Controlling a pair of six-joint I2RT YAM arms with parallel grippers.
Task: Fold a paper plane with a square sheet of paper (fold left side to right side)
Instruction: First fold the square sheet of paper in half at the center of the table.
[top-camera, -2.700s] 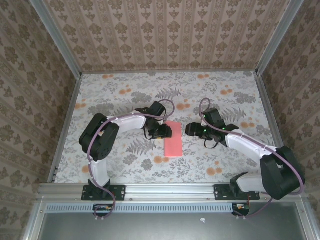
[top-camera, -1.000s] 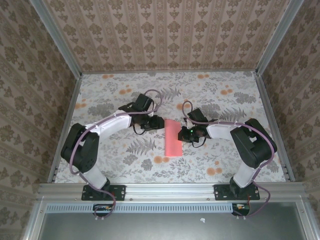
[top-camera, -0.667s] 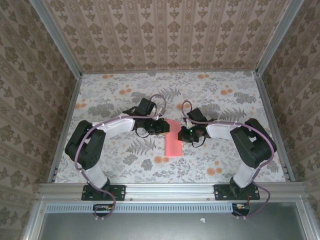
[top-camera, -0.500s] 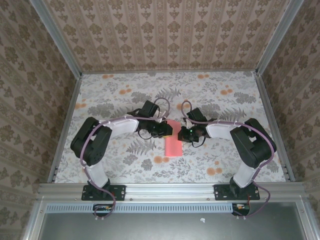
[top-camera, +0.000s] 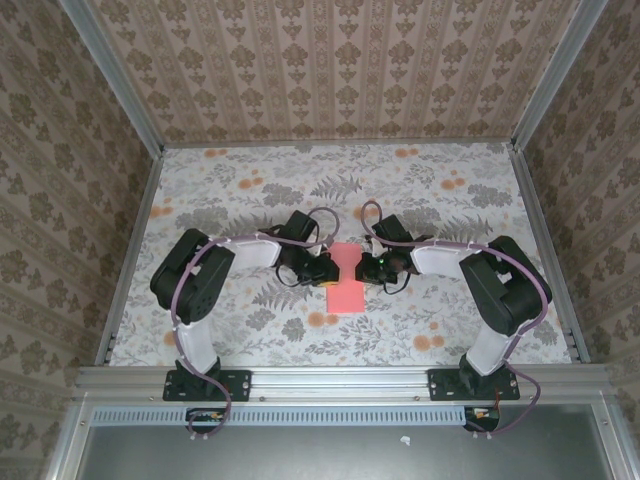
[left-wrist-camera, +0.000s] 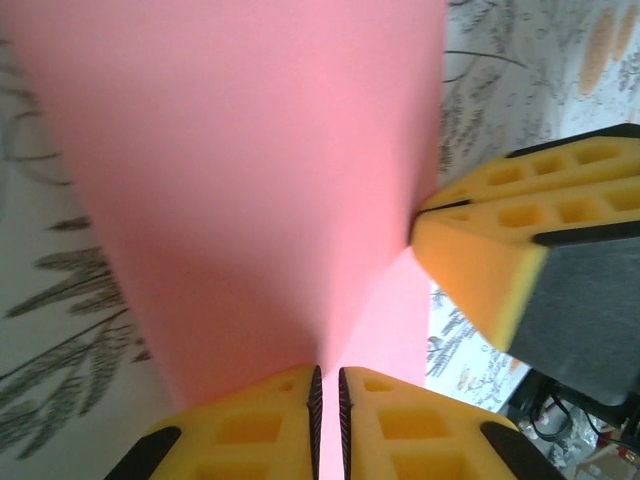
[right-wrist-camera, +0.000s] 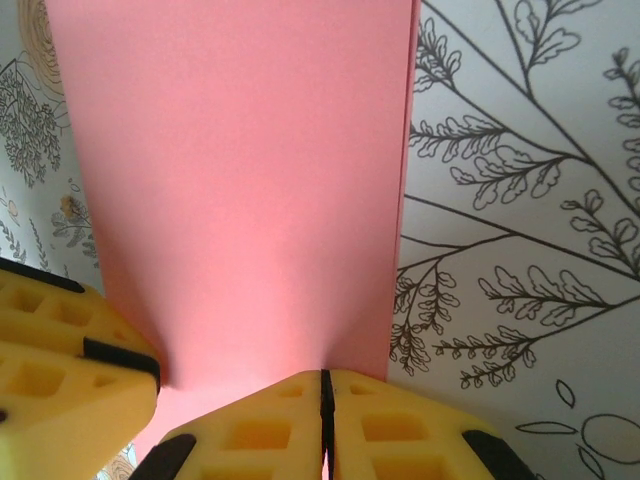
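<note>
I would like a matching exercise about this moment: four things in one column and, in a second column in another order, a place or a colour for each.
Things:
1. yellow-fingered left tool
2. yellow-fingered right tool
3. salmon-pink sheet of paper
4. flat printed tabletop

Places and colours:
A. grey leaves and orange flowers
B. at the sheet's right edge
C. between the two tools
D. at the sheet's left edge

Pairs: 1-D, 2-B, 3-C, 4-A.
</note>
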